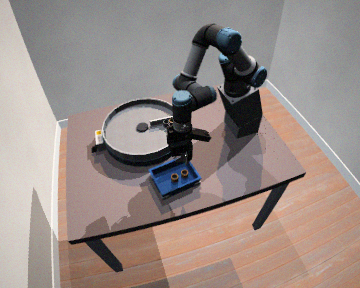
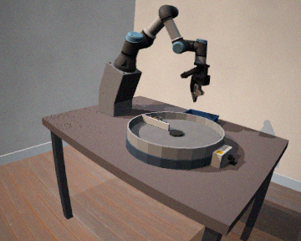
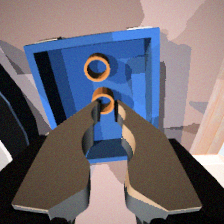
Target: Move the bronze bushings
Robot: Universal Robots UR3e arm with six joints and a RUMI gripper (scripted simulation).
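Note:
Two bronze bushings [image 1: 174, 178] [image 1: 185, 173] lie in the blue crate [image 1: 179, 178] in front of the turntable [image 1: 138, 130]. In the wrist view they show as orange rings [image 3: 97, 68] [image 3: 104, 97] on the crate floor [image 3: 100, 90]. My gripper [image 1: 187, 157] hangs above the crate's far edge, fingers nearly together with nothing between them [image 3: 105, 111]. In the exterior view the gripper [image 2: 196, 95] is well above the crate [image 2: 202, 115]. The turntable [image 2: 175, 138] [image 1: 142, 127] carries a dark centre disc and a slanted bar [image 2: 155, 121]. Small items by the bar [image 1: 168, 122] are too small to tell.
The arm's grey pedestal [image 1: 243, 110] stands at the back right of the table. A small box with a yellow mark [image 1: 98, 136] sits at the turntable's left rim and also shows in the exterior view [image 2: 221, 155].

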